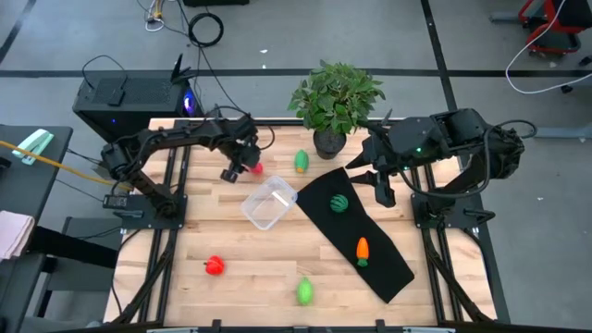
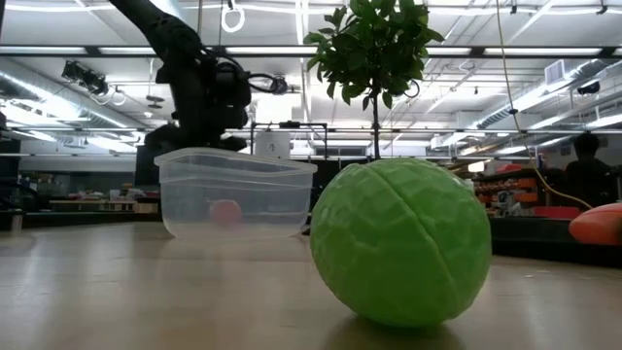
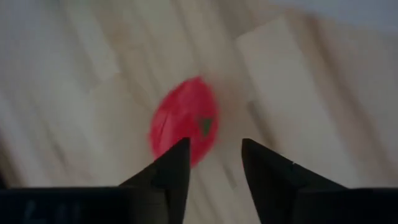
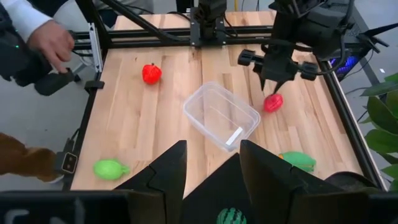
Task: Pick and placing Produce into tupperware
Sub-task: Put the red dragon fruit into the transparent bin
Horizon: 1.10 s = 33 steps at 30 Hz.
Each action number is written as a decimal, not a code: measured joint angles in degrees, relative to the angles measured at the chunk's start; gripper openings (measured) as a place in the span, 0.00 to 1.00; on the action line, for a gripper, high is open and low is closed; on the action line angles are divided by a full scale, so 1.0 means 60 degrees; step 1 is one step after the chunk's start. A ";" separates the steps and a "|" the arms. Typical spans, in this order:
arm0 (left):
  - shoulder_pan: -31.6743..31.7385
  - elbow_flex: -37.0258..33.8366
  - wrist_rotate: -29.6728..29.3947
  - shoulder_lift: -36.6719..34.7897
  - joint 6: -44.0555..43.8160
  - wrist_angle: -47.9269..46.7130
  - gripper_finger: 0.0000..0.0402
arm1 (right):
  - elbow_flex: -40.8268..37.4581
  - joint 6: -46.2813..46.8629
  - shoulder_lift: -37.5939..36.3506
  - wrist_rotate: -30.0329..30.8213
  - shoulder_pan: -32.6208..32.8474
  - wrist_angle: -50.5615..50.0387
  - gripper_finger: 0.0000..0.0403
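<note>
My left gripper (image 1: 237, 168) (image 3: 214, 155) hangs open over a red piece of produce (image 1: 256, 167) (image 3: 183, 121) on the table's far left part. Its fingers point down just above that piece (image 4: 272, 102) without touching it. The clear tupperware (image 1: 269, 202) (image 4: 221, 116) (image 2: 233, 192) stands on its base mid-table, with nothing inside. A second red piece (image 1: 215, 266), a light green piece (image 1: 305, 292) (image 2: 400, 241) and another green piece (image 1: 302, 161) lie on the wood. The dark green round one (image 1: 339, 203) and the carrot (image 1: 363, 250) lie on the mat. My right gripper (image 1: 381, 185) (image 4: 212, 165) waits open above the mat's far end.
A long black mat (image 1: 356, 231) runs slantwise across the table's right half. A potted plant (image 1: 333, 97) stands at the far edge between the arms. A person's hand (image 4: 53, 40) shows beyond the table's near left corner.
</note>
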 joint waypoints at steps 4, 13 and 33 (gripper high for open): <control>0.0259 -0.0003 -0.0055 0.0000 0.0177 0.0843 0.52 | 0.0000 0.0206 0.0000 -0.0080 0.0000 0.0001 0.39; 0.0263 -0.0007 0.0075 0.0051 0.1410 0.1119 0.75 | -0.0004 0.0556 0.0000 -0.0217 0.0000 0.0008 0.39; 0.0060 -0.0013 -0.0108 0.0900 0.1933 0.1044 0.82 | -0.0004 0.0520 0.0000 -0.0214 0.0000 0.0588 0.39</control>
